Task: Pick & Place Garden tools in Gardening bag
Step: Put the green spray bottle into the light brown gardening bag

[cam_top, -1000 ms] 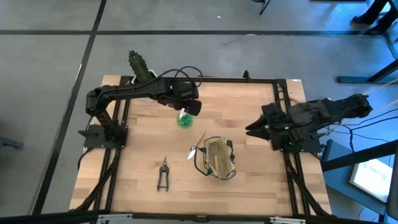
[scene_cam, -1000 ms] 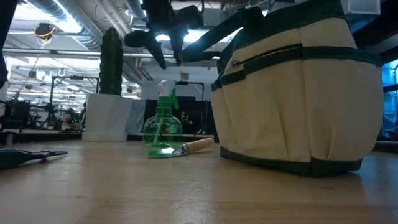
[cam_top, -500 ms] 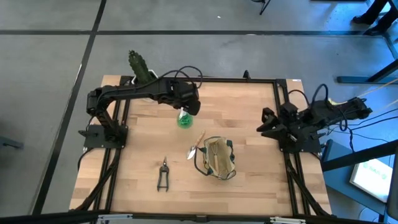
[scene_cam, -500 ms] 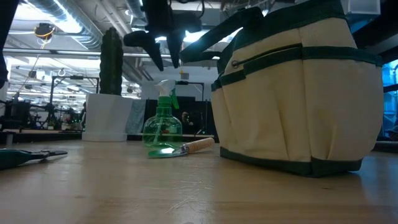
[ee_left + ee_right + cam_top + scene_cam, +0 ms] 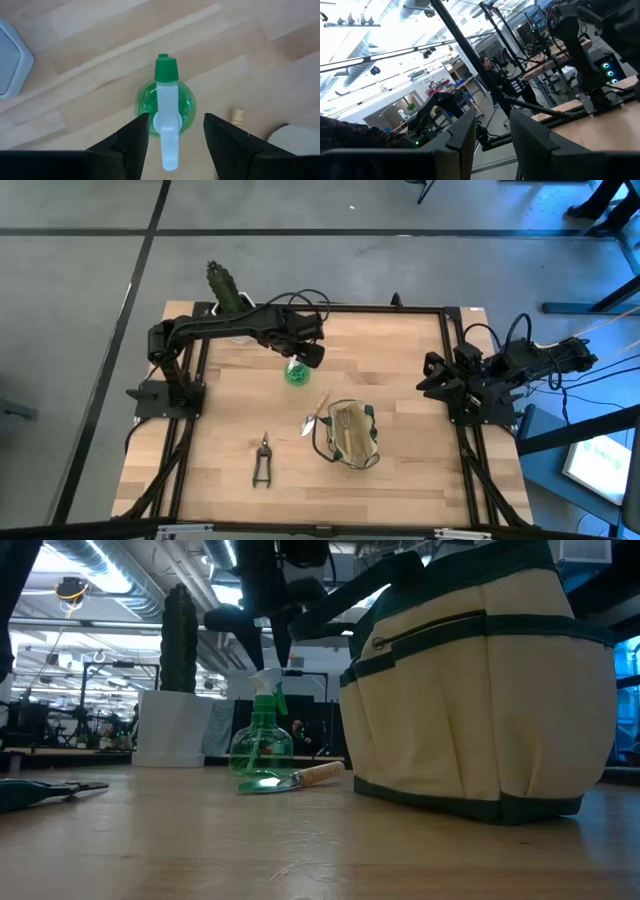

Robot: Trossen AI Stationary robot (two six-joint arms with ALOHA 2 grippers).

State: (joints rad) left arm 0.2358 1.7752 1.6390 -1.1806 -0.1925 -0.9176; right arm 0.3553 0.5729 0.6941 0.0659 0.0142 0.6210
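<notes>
The green round spray bottle [image 5: 297, 373] stands upright on its base on the table, its white nozzle [image 5: 167, 125] on top. My left gripper [image 5: 310, 355] is open and points down just above it. Its fingers stand on either side of the nozzle in the left wrist view [image 5: 172, 125] without touching it, and hang over the nozzle in the low view [image 5: 262, 640]. The wooden-handled trowel [image 5: 316, 414] lies flat beside the khaki bag [image 5: 350, 435]. The black shears [image 5: 262, 460] lie near the front. The hand rake is in the bag. My right gripper [image 5: 425, 380] is open at the table's right edge.
A cactus [image 5: 225, 285] in a white pot [image 5: 172, 725] stands at the table's far left corner, behind the bottle. The bag stands upright, its mouth open and its dark handles [image 5: 350, 590] up, and fills the right of the low view [image 5: 480, 690]. Bare wood lies at the front left.
My left gripper has come down a little toward the spray bottle's nozzle, staying open. My right arm has drawn back toward the table's right edge and folded in there. The bottle, trowel, shears and bag have kept still.
</notes>
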